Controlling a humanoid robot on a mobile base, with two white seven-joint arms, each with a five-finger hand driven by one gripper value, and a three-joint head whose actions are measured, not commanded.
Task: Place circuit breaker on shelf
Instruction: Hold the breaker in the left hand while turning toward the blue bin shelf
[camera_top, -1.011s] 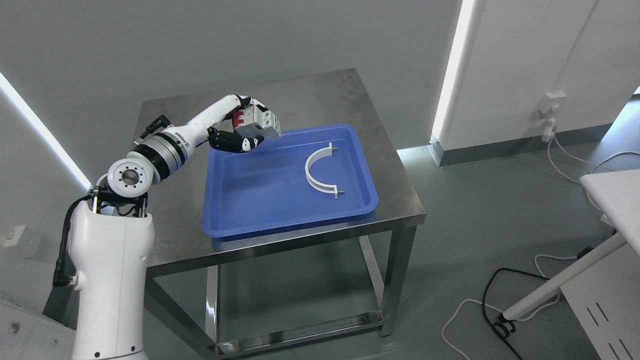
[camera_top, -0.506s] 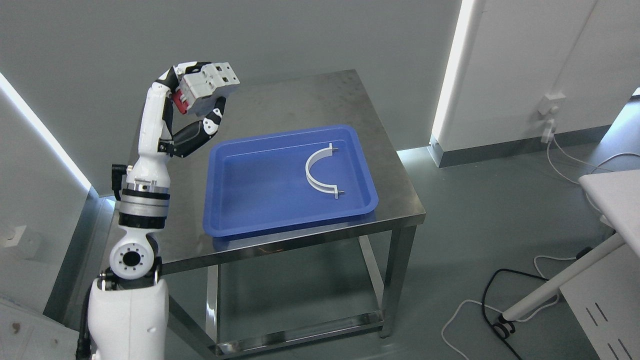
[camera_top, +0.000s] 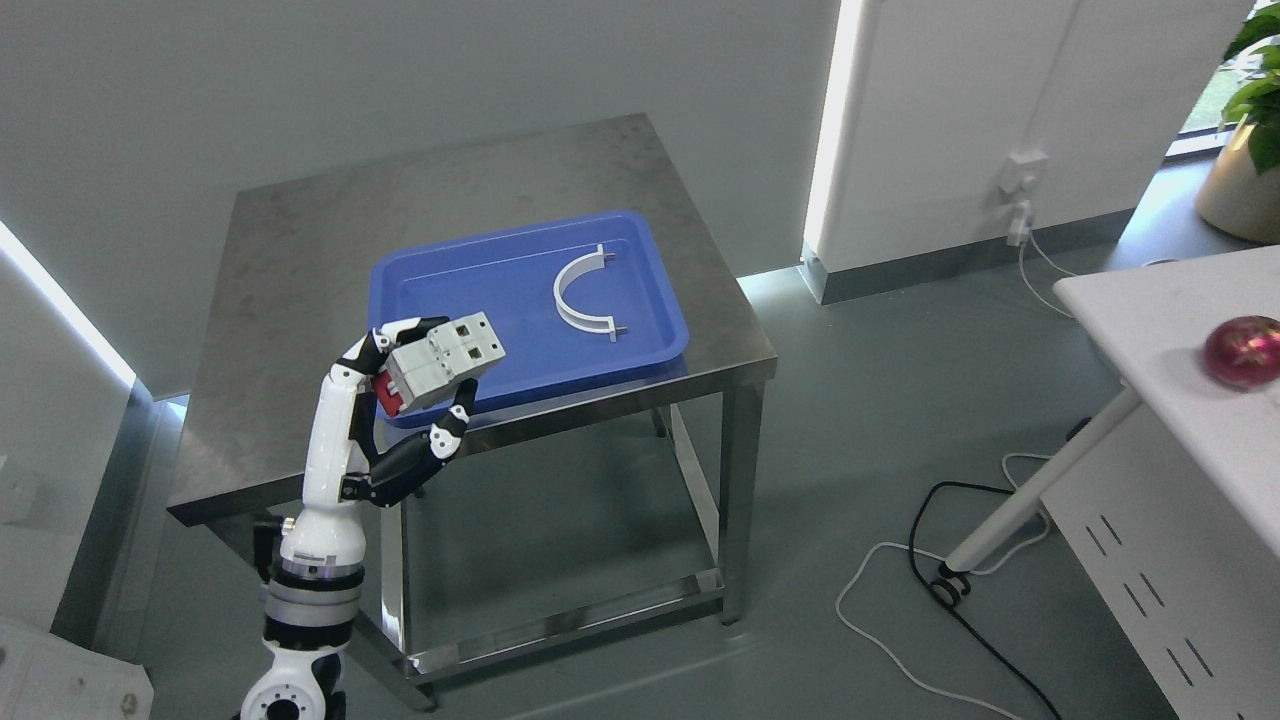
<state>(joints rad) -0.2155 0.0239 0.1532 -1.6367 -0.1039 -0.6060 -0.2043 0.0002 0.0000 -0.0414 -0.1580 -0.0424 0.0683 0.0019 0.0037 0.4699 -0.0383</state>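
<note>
Circuit breaker (camera_top: 440, 366) is sitting in the left hand (camera_top: 425, 400), whose fingers are closing around it from above and below, lifted clear of the blue tray (camera_top: 480, 290) at the hand's one o'clock. I think the arm is holding it upright and close so that carrying it to a shelf is safe; no shelf is showing yet.

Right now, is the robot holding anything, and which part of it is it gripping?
Yes. The left hand holds the grey circuit breaker, fingers over its top and thumb under its bottom, at the red end.

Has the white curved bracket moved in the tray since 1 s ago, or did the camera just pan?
No. The white curved bracket lies in the same right-hand part of the blue tray, open side facing right. Tray and table shifted together, so the camera moved.
</note>
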